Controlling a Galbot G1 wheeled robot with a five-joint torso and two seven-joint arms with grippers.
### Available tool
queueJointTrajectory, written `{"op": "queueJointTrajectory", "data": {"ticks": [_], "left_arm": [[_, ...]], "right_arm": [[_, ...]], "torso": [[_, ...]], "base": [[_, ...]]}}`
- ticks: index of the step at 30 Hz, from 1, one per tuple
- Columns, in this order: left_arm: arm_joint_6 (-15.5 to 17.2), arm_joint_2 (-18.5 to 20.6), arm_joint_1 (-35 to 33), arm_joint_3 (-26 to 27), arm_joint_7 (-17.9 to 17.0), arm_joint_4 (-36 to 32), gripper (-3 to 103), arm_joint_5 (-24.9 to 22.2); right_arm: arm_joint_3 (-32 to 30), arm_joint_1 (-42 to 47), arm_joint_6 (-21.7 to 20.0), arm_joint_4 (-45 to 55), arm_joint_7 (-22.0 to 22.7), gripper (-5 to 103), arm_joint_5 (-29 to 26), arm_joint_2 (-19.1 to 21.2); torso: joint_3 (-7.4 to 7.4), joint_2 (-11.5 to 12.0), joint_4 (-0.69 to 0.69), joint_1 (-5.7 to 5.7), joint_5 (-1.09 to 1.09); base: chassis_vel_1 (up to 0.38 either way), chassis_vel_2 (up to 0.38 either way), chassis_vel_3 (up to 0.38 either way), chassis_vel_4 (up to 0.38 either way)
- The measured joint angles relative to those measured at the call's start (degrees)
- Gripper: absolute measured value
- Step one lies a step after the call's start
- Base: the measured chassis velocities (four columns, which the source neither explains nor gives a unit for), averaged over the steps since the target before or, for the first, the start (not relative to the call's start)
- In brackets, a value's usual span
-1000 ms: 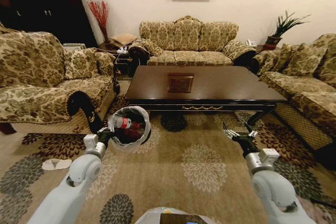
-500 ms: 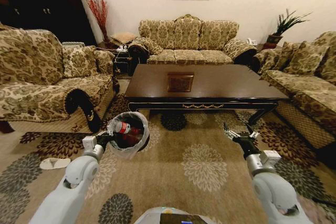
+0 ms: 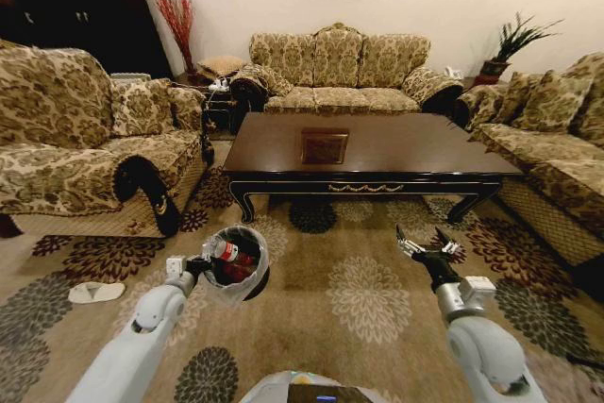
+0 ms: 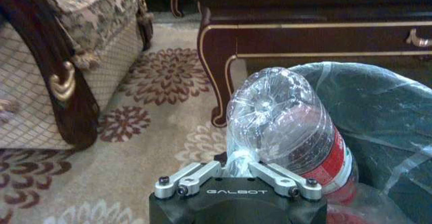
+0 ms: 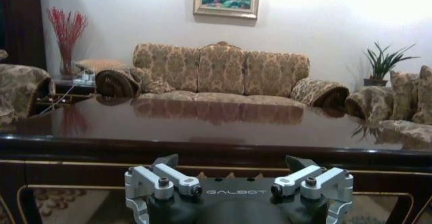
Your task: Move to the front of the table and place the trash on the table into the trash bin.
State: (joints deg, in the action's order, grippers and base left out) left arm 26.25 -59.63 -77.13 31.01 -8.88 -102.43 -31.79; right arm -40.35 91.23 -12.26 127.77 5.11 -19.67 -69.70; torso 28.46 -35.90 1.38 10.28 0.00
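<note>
From my end, the left gripper (image 3: 198,264) is clenched on the liner bag of the trash bin (image 3: 237,262), holding the bin up off the carpet (image 3: 363,299) in front of the table (image 3: 377,153). In the left wrist view the fingers are pinched together on a bunch of that clear plastic (image 4: 238,159), right against the bottle (image 4: 287,128). The bottle sits inside the bin with its clear bottom pointing toward the gripper, plus some red stuff under it I can't make out. The right gripper (image 3: 425,244) hangs over the carpet near the table's front right leg, jaws spread wide, nothing in them. The dark tabletop just shows a reflection of the wall picture (image 3: 325,147).
</note>
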Motion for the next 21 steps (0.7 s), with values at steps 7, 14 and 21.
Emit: {"op": "queueJointTrajectory", "data": {"ticks": [7, 14, 21], "left_arm": [[-0.2, -0.1, 2.2, -3.1, 0.0, 3.6, 1, 0.7], [-0.4, -0.2, 2.4, -3.6, 0.1, 4.5, 1, 0.9], [-0.7, 0.0, 2.0, -3.1, 0.2, 4.3, 1, 1.0]], "right_arm": [[1.0, 0.2, -0.3, 0.6, 1.2, 100, 0.6, 0.4], [1.3, 0.3, -0.8, 0.7, 2.4, 100, 1.1, 0.0], [1.1, 0.3, -1.0, 0.6, 2.2, 100, 1.2, 0.0]], "torso": [[-1.06, 1.9, 0.01, -0.8, 0.0], [-2.0, 3.4, 0.01, -1.43, 0.01], [-2.96, 5.0, 0.02, -2.07, 0.0]], "base": [[0.0, 0.0, 0.0, 0.0], [0.0, 0.0, 0.0, 0.0], [0.0, 0.0, 0.0, 0.0]]}}
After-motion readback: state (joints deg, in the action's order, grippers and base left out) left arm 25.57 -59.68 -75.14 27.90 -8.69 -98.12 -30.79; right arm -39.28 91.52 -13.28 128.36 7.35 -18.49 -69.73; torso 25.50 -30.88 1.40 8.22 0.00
